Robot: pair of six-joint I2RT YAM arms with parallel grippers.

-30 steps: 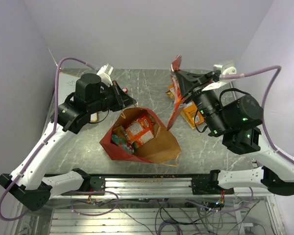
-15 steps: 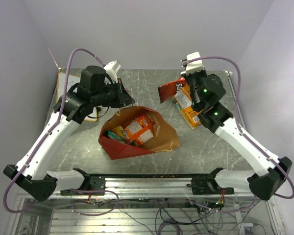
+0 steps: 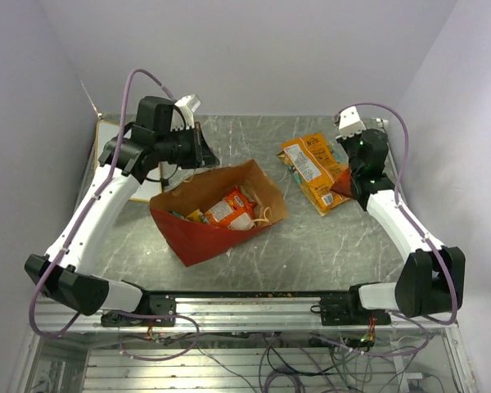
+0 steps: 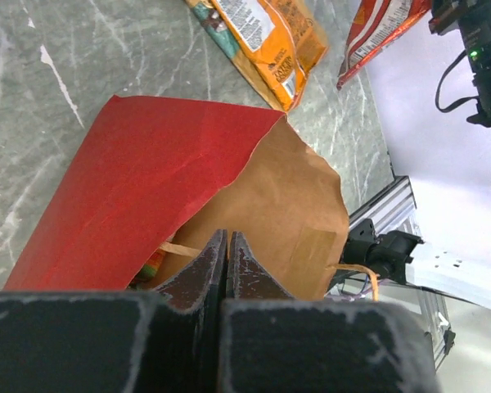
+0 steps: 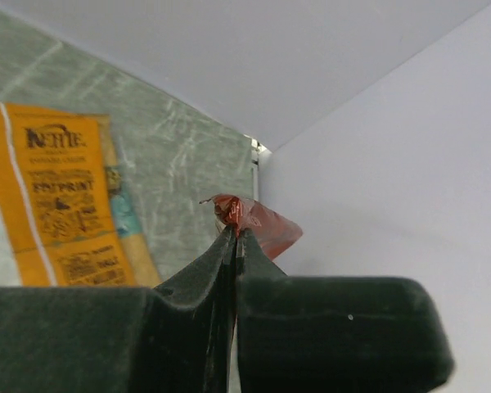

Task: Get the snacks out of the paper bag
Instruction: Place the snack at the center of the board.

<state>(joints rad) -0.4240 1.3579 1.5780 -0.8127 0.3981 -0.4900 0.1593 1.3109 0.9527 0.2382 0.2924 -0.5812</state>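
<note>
Your paper bag lies tilted in the middle of the counter. Its red outside faces the arm bases, and its brown mouth opens upward and toward the right. Inside it you can see an orange packet with a yellow packet just beside it. More packets are tucked behind these two, but they are too hidden to make out.

Your left fingers are clenched on the bag's thin handle. In the left wrist view the handle runs to them from the left, with the kraft paper behind them.

To the right of the bag, and apart from it, two orange packets lie flat on the counter, one overlapping the other. At their right edge your right fingers are pinched tight on the corner of a red packet. The right wrist view shows the crumpled foil poking out past the tips. From above, this packet shows only as a small red patch by the orange ones. It hangs well above the counter.
</note>
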